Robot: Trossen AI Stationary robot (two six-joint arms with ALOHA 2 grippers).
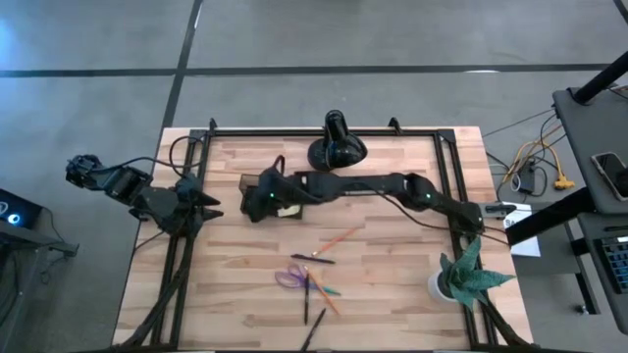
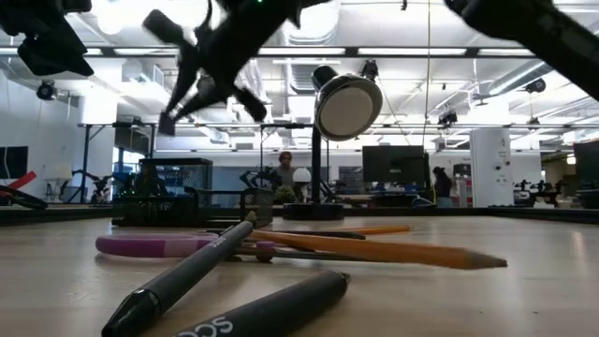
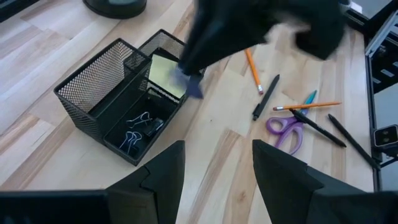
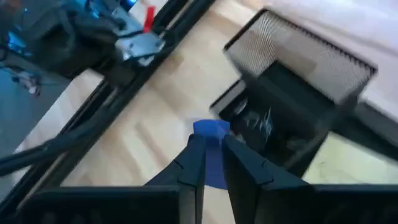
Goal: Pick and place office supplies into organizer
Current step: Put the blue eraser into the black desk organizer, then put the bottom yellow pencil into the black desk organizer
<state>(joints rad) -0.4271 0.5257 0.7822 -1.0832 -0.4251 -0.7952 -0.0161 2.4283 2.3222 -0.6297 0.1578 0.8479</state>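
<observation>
Wooden planks make up the table point(image 1: 392, 304), which fills the middle of my overhead frame. On it, left of centre, sits the organizer point(image 3: 118, 93), a black wire-mesh box with several compartments; I see the yellow sticky-note pad point(image 3: 166, 67) lying flat in one and a few small dark clips point(image 3: 134, 134) in the long front tray. Across the table from the right edge reaches my right arm, and the right gripper point(image 4: 210, 158) hangs high above the organizer, fingers pressed together on the blue marker point(image 4: 211, 152), whose blunt blue end pokes out between them. Parked at the left edge of the overhead frame, the left gripper point(image 3: 214, 171) has its fingers spread with nothing between them. Lower centre of the overhead frame, well apart from the organizer, lie the loose supplies: the purple-handled scissors point(image 1: 289, 277), a thin orange pencil point(image 1: 340, 238) lying on a slant above them, a black pen point(image 1: 312, 259) between the two, and more pens and a pencil crossing just below the scissors. Behind the organizer, at the table's far edge, stands a black dome lamp point(image 1: 337, 147), and a green plant in a white pot point(image 1: 461, 275) sits at the lower right.
</observation>
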